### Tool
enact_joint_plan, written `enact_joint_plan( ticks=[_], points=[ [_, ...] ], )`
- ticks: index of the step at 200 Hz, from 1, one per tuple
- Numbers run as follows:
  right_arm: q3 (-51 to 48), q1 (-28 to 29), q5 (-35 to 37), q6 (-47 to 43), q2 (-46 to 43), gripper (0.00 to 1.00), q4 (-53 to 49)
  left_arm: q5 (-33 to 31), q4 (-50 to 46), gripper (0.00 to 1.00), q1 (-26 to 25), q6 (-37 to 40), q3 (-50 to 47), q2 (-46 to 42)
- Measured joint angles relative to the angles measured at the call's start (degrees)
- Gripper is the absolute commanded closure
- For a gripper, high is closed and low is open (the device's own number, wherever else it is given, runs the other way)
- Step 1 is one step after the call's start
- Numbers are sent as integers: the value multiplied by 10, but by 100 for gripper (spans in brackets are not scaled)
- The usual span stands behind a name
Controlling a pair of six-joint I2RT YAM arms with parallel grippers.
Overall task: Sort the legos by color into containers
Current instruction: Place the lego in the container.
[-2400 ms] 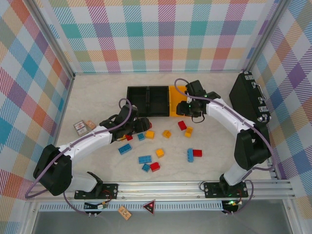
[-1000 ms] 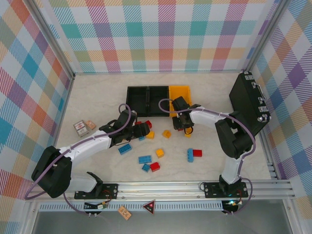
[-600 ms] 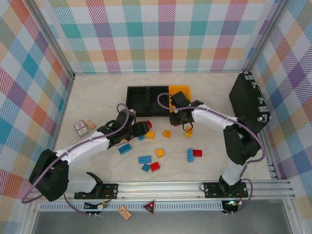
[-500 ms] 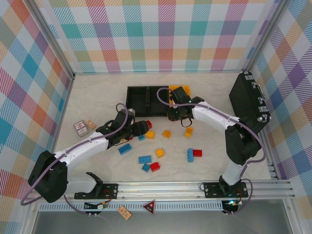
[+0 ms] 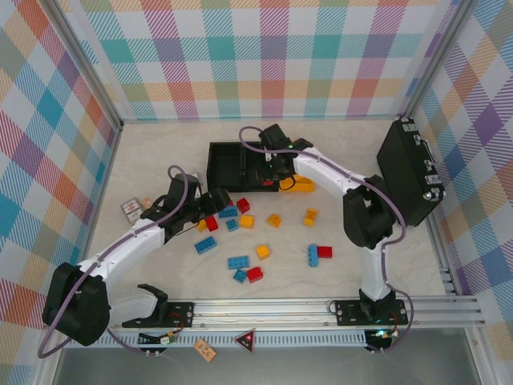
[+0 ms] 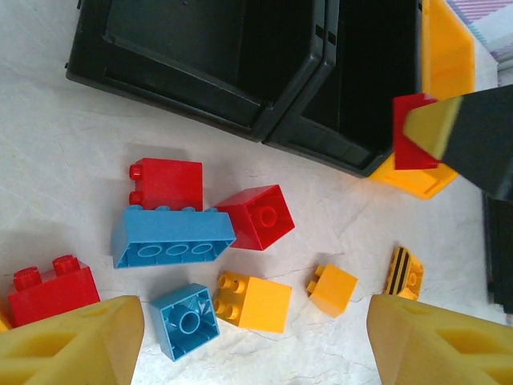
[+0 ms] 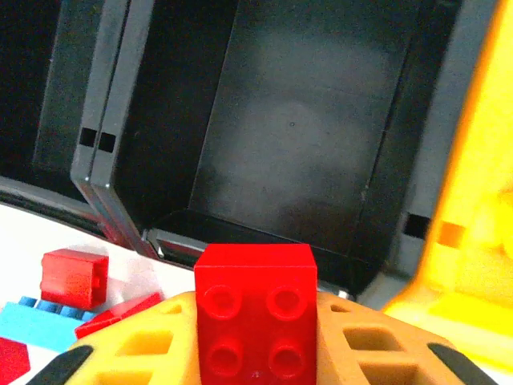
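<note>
The right arm's jaws were clamped narrow on a red brick [image 7: 255,309], gripping it by two opposite sides with its studs toward the wrist camera. They held it off the counter [image 5: 160,152], above the middle black bin [image 7: 321,136] and close to that bin's border with the yellow bin [image 7: 481,200]. The left black bin [image 5: 226,164] stood at the other end of the row.

The left arm's jaws stood wide and held nothing. Their yellow fingertips [image 6: 72,341] hung over a cluster of bricks just in front of the bins. In that cluster a long blue brick [image 6: 171,237] lay touching two red ones, one at its far side [image 6: 166,183] and one at its right end [image 6: 258,216]. A small blue brick [image 6: 184,319] lay beside an orange one [image 6: 255,302].

More bricks lay scattered nearer the arms' bases, among them a blue one [image 5: 238,262] and a blue-and-red pair [image 5: 318,253]. A black case [image 5: 409,172] stood at the right wall, and small cards [image 5: 132,208] lay at the left.
</note>
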Motion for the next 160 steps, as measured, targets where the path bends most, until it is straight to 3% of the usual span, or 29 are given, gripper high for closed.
enact_joint_plan(
  ticks=[37, 98, 127, 160],
  points=[
    [69, 1, -2, 5, 57, 70, -29, 25, 16, 26, 31, -10, -3, 1],
    [142, 3, 3, 7, 119, 68, -60, 36, 19, 26, 35, -12, -3, 1],
    [163, 3, 11, 7, 138, 65, -71, 36, 18, 26, 35, -12, -12, 0],
    [186, 3, 18, 7, 154, 52, -81, 35, 16, 26, 35, -12, -19, -2]
  ],
)
